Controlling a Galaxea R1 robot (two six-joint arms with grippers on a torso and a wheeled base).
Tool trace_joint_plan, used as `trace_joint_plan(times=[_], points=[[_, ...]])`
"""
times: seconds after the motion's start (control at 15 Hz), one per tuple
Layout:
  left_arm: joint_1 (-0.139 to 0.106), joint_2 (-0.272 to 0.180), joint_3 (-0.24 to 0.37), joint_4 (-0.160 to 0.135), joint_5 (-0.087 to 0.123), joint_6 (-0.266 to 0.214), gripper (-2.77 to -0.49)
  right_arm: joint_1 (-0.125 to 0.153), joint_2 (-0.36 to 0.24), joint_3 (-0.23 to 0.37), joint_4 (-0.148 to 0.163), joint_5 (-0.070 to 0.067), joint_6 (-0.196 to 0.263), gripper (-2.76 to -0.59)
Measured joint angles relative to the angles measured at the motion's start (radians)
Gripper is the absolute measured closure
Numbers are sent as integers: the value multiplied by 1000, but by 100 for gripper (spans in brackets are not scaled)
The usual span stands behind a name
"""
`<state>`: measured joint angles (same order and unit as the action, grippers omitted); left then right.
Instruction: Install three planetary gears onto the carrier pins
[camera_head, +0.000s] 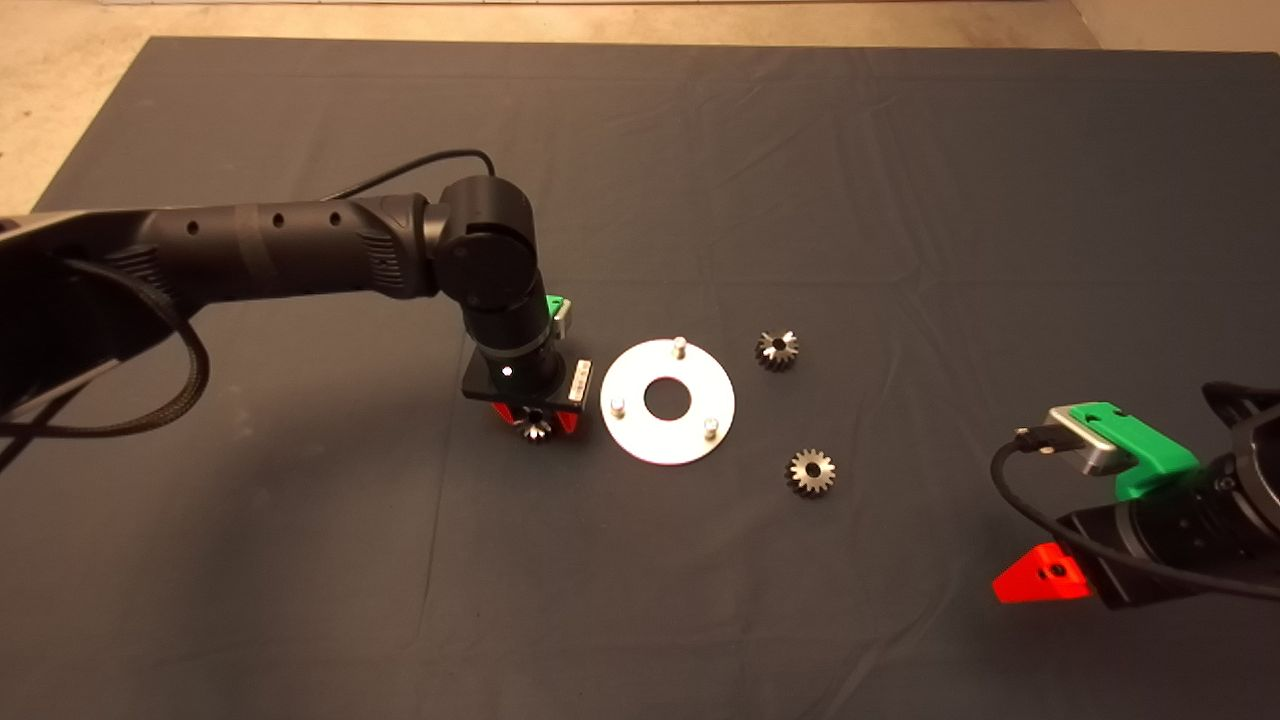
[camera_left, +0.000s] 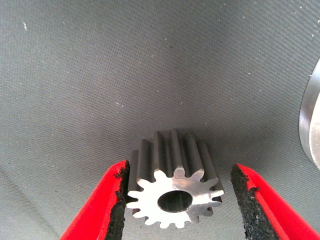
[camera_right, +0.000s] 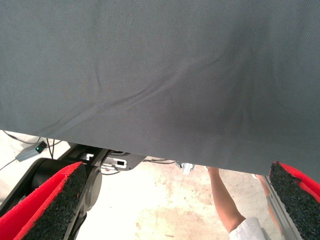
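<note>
Right gripper (camera_head: 1040, 580) parked near counter edge, right of disc (camera_head: 667, 401), jaws wide, empty. Left gripper (camera_left: 175, 200) down just left of disc, jaws open around gear (camera_left: 173, 187) lying on mat (camera_head: 800, 150), pads not touching. Three pins (camera_head: 679, 347) bare. Two more gears (camera_head: 811, 471) right of disc.

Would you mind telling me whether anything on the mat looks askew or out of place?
Nothing stands out. The disc lies flat with its three carrier pins upright and bare. Two planetary gears lie apart beside it, and a third gear sits between the open left gripper pads. The right gripper waits at the mat's edge.
</note>
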<state>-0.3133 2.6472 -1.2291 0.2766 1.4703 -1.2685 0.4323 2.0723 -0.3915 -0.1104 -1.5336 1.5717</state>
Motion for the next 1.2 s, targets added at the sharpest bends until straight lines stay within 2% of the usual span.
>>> trace_joint_plan(times=[0.33,0.6,1.0,1.2], points=[[0,-2,-10,-1,6,0,-109,0,0,0,0,0,0,-273],[3,-1,-33,-14,4,-1,-106,0,0,0,0,0,0,-273],[3,1,-34,-15,4,0,-101,0,0,0,0,0,0,-273],[3,1,-34,-15,10,18,-101,0,0,0,0,0,0,-273]])
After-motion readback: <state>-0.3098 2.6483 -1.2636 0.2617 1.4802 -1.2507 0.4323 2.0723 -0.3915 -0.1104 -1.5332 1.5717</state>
